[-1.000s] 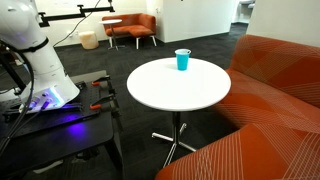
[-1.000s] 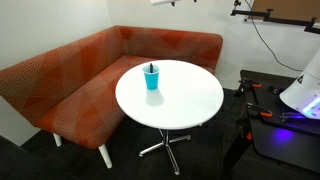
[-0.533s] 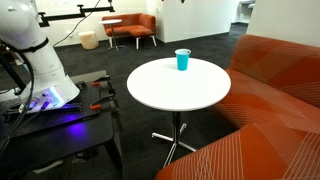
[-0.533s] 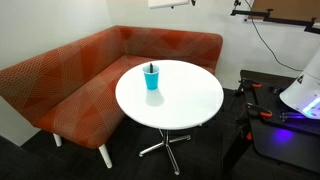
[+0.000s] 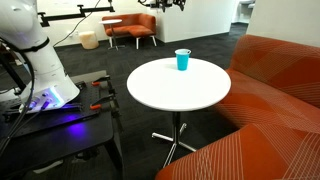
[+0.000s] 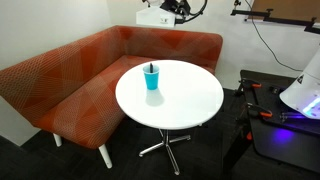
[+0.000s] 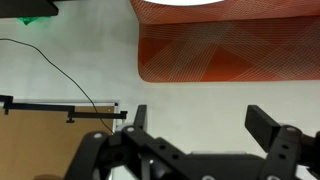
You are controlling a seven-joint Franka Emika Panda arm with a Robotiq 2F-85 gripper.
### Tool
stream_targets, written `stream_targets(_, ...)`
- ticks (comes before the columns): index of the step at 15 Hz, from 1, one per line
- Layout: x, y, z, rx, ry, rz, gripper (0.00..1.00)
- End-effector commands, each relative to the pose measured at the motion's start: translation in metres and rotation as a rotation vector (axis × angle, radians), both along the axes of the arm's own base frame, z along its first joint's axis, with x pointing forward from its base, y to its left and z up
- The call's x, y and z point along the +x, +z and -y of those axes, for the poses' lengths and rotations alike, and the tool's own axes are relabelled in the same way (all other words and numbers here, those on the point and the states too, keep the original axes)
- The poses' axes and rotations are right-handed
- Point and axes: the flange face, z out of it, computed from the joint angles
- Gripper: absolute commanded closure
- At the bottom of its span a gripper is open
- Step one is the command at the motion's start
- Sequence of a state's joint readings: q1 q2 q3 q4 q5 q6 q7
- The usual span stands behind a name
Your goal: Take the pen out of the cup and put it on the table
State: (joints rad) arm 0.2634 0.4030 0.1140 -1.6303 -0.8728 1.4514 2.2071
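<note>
Quick status: the gripper [image 7: 200,125] is hanging way up high, well above the table [image 6: 190,108]. In both exterior views it's only peeking in at the very top edge of the shot. The wrist view is showing its two dark fingers [image 7: 265,125] spread wide apart with nothing between them, so the jaws are released and not gripping anything. Through the gap I'm just seeing pale wall, with the orange couch [image 7: 230,50] filling the upper part of that picture.

The pen [image 6: 152,67] is sitting in the cup [image 6: 152,80], with its dark end poking up just past the rim in an exterior view. From the opposite camera it's too tiny for me to make out. The cup is standing upright on the round white tabletop, close to the edge, with nothing else sharing the top with it.

The couch is wrapping around the table on two sides. Off to the side, the robot's white base [image 5: 35,55] is sitting on a dark bench [image 5: 70,125], which is glowing purple.
</note>
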Motion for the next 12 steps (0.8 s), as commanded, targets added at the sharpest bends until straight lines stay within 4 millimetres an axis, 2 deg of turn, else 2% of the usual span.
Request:
stream_targets(1, 0.014, -0.011, -0.012, 0.009, 0.003, -0.005, 0.0)
stream_targets(9, 0.034, -0.061, -0.041, -0.009, 0.082, -0.027, 0.0)
stream_targets(12, 0.036, -0.075, -0.052, -0.02, 0.219, -0.053, 0.0)
